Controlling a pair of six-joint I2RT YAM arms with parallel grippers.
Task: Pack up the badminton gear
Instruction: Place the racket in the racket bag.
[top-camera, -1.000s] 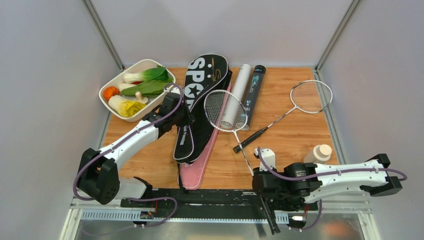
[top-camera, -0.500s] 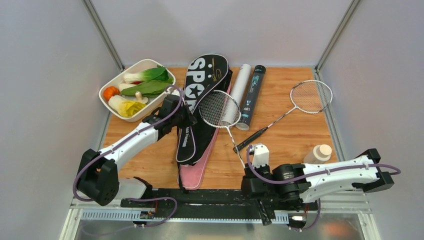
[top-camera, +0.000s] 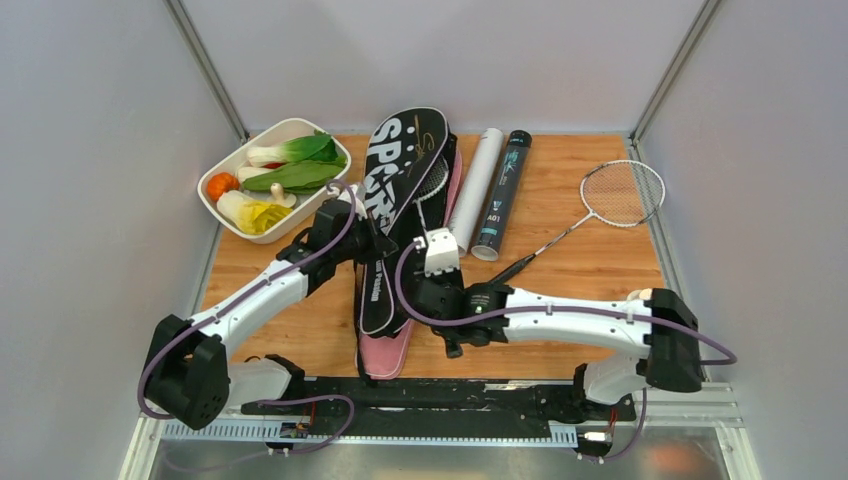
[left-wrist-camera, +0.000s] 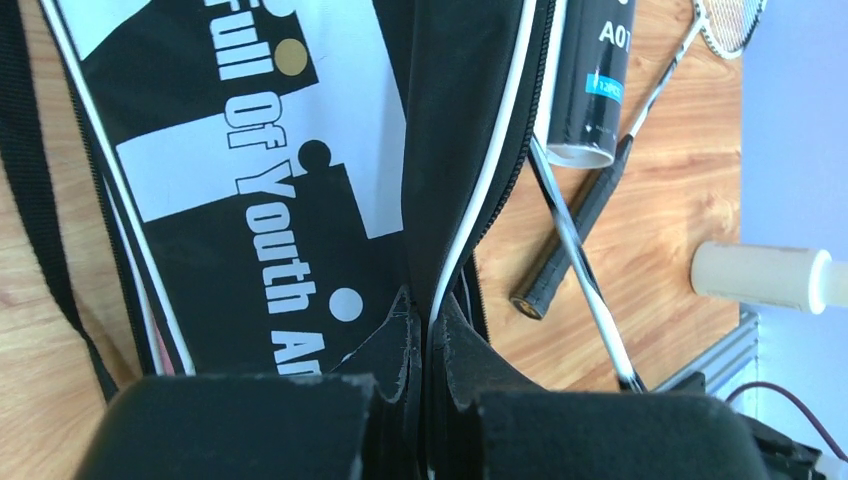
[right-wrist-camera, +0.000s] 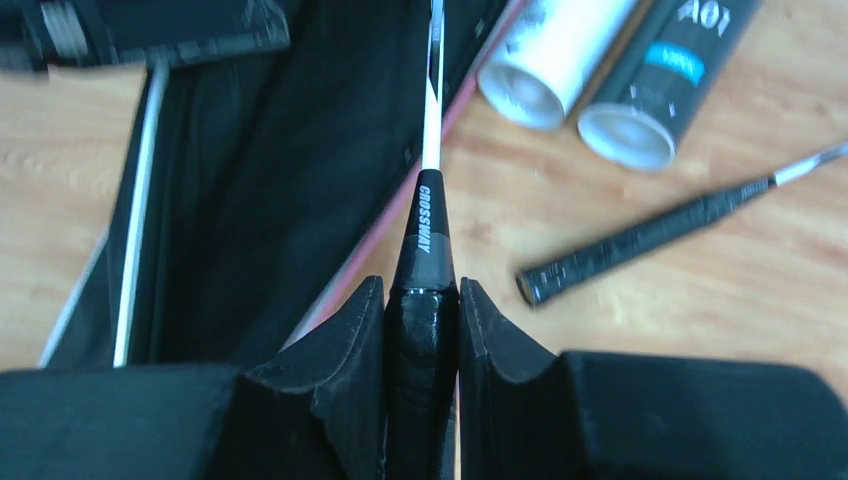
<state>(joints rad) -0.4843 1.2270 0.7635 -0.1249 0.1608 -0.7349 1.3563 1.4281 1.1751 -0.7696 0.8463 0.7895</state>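
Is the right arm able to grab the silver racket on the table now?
Probably not yet: the right gripper is shut on another racket's black handle, poking it into the black SPORT cover. The silver racket itself lies uncovered.

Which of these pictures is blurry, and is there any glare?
Right wrist view: soft throughout, the white tube and loose racket's grip smeared. Left wrist view: sharper, lettering on the black cover readable. Top view: even light on the table, no glare.

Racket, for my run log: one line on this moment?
left jaws: shut on black cover | right jaws: shut on racket | head: in cover
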